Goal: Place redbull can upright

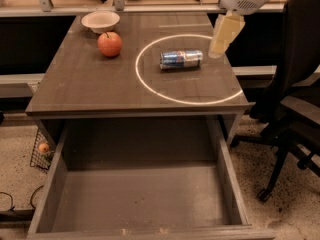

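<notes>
The open drawer point(135, 194) in front shows nothing inside, and the can point(181, 59), lying on its side mid-worktop point(90, 84), could roll off the front edge into it if nudged off-centre. The pincer point(218, 49) hangs just right of the can; whether its fingers are apart or together, I cannot tell. The far bowl point(100, 15) looks empty.

Indoor light, moderate, warm cast, coming from above. The tabletop point(85, 84) is evenly lit, with a faint sheen toward its far edge. A thin bright white ring point(190, 102) glows on the right half of the top, around the redbull can point(181, 59), whose silver panels catch small highlights. The gripper point(217, 52) hangs just right of the can, pale and well lit. The apple point(109, 44) carries a soft highlight. The open drawer point(140, 194) lies near and dim, its far wall in shadow. The gaps under the table's sides are nearly black.
</notes>
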